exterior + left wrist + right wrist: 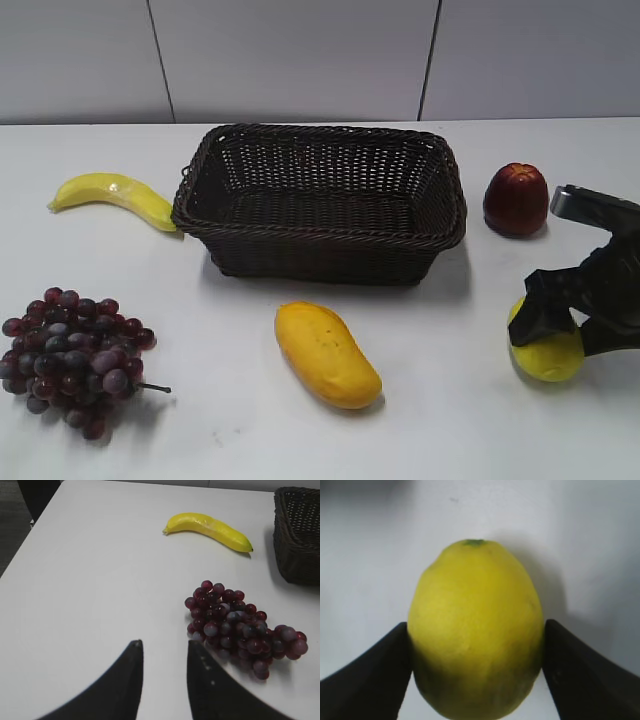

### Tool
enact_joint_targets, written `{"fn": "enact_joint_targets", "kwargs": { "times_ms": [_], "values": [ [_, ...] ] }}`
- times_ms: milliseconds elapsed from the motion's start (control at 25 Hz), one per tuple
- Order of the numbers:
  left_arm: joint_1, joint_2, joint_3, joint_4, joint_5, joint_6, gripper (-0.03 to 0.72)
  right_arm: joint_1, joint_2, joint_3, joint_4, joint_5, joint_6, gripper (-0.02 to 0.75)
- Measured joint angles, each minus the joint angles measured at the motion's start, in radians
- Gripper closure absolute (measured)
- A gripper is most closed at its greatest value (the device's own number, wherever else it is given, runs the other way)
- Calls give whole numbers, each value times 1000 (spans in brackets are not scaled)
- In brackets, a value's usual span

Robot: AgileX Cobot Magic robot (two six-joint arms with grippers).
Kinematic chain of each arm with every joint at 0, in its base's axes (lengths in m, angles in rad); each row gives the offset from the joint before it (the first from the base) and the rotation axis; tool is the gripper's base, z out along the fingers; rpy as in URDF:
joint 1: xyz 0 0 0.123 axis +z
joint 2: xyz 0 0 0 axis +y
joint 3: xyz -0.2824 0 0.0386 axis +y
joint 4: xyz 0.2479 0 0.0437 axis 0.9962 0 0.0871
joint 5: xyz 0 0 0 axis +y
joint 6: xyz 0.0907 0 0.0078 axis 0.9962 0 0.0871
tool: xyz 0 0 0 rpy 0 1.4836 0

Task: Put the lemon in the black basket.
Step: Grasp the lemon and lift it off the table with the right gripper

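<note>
The lemon (550, 357) is a pale yellow oval at the right front of the white table, well to the right of and in front of the black basket (320, 255). My right gripper (563, 333) has its two black fingers pressed against the lemon's sides. In the right wrist view the lemon (475, 595) fills the space between the fingers of the gripper (476, 635), its green nub pointing away. The lemon rests on or just above the table. My left gripper (165, 647) is open and empty over bare table. The basket's corner (300, 540) shows in the left wrist view.
A banana (115, 195) lies left of the basket. A bunch of dark red grapes (72, 355) sits at the front left, just right of my left fingers (240, 627). A mango (325, 355) lies in front of the basket. A red apple (516, 198) stands behind the lemon.
</note>
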Motion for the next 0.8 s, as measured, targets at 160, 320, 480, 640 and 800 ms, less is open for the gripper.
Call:
{"fn": "enact_joint_targets", "kwargs": {
  "times_ms": [160, 320, 480, 640, 800],
  "values": [
    [0, 0, 0, 0, 0, 0, 451, 0, 3, -27, 3, 38, -15, 140],
    [0, 0, 0, 0, 0, 0, 451, 0, 4, -137, 3, 181, -16, 140],
    [0, 0, 0, 0, 0, 0, 451, 0, 4, -303, 40, 348, -16, 140],
    [0, 0, 0, 0, 0, 0, 451, 16, 6, -476, 129, 422, -16, 140],
    [0, 0, 0, 0, 0, 0, 451, 101, 6, -616, 148, 361, -16, 141]
  ]
}}
